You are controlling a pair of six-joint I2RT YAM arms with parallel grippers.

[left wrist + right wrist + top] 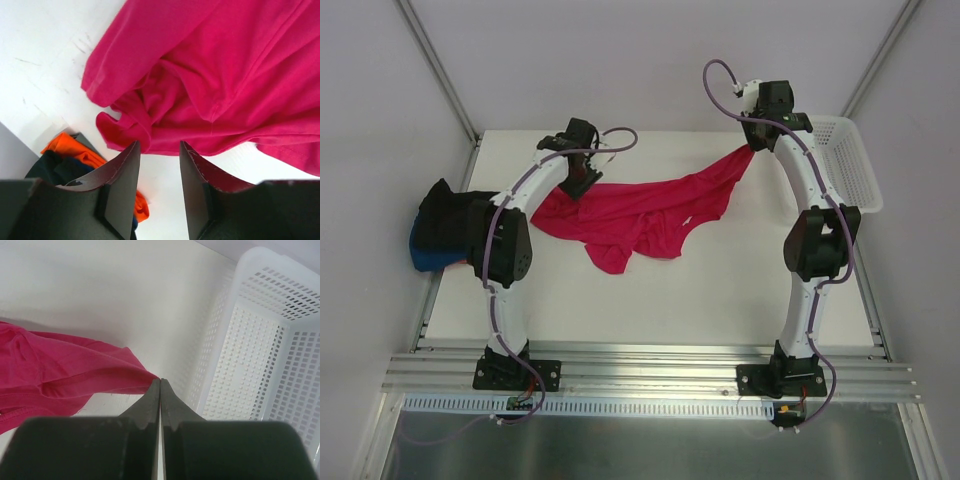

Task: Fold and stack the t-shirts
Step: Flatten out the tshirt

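A crimson-pink t-shirt (640, 215) lies crumpled across the middle of the table. One corner of it is pulled up toward the back right, where my right gripper (753, 146) is shut on it. The right wrist view shows the cloth (65, 375) pinched at the closed fingertips (160, 381). My left gripper (582, 186) hovers over the shirt's left end. In the left wrist view it (160, 145) stands open with nothing between the fingers, the bunched pink cloth (210, 75) just beyond the tips. A pile with a black shirt (448, 215), a blue shirt (420, 255) and an orange shirt (70, 147) sits at the table's left edge.
A white mesh basket (850, 160) stands at the back right corner, close beside my right gripper, its wall (260, 340) filling the right side of the right wrist view. Grey walls enclose the table on three sides. An aluminium rail (650, 365) runs along the near edge.
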